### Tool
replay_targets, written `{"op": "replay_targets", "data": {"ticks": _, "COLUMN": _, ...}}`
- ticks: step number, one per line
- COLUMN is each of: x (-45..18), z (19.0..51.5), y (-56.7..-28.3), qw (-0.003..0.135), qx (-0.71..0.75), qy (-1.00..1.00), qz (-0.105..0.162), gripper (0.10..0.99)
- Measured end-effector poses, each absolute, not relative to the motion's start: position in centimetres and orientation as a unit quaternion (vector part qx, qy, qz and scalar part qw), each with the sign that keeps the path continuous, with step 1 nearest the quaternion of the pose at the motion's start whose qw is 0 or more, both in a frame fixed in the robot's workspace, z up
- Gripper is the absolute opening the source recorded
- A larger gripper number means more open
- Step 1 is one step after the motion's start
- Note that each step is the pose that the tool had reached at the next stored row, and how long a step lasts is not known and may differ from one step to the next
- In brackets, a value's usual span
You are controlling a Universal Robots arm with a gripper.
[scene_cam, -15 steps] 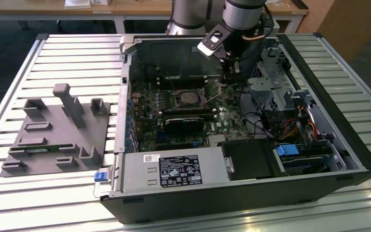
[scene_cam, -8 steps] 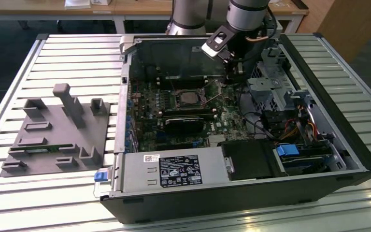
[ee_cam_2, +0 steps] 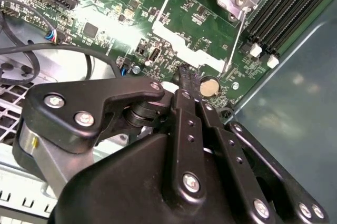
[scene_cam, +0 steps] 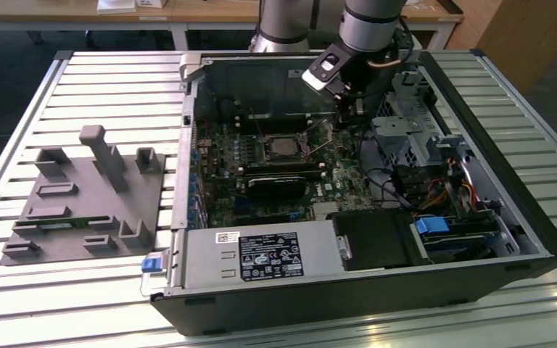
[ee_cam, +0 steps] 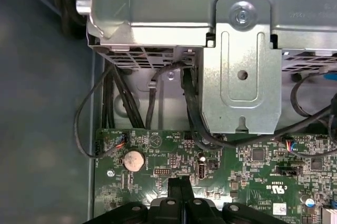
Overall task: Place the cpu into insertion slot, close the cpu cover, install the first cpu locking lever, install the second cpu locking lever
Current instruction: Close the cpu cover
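Silver-bronze cpu (scene_cam: 280,148) in socket — gripper (scene_cam: 345,119) pinched closed, empty, near, toward exterior view's right

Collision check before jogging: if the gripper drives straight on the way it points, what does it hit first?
Gripper would probably meet the motherboard first, right beside the coin cell battery; gap unclear.

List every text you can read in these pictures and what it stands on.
Label on the power supply: print too small to read.
Sticker beside that label: blurred.
Board markings, in both wrist views: too small to quote reliably.
Nothing else bears print; no text can be quoted.
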State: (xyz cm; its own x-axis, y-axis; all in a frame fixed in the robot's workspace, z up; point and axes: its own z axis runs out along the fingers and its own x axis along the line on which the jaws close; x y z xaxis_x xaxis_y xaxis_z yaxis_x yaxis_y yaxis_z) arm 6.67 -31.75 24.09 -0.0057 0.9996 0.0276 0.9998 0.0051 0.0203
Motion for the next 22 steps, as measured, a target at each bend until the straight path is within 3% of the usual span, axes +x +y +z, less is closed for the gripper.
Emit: {"op": "replay_targets", "data": {"ticks": 22, "x": 3.5, "z": 23.7, "y": -31.8, "qw": 0.003, "qx": -0.705, "qy": -0.709, "qz": -0.017, "gripper": 0.114}}
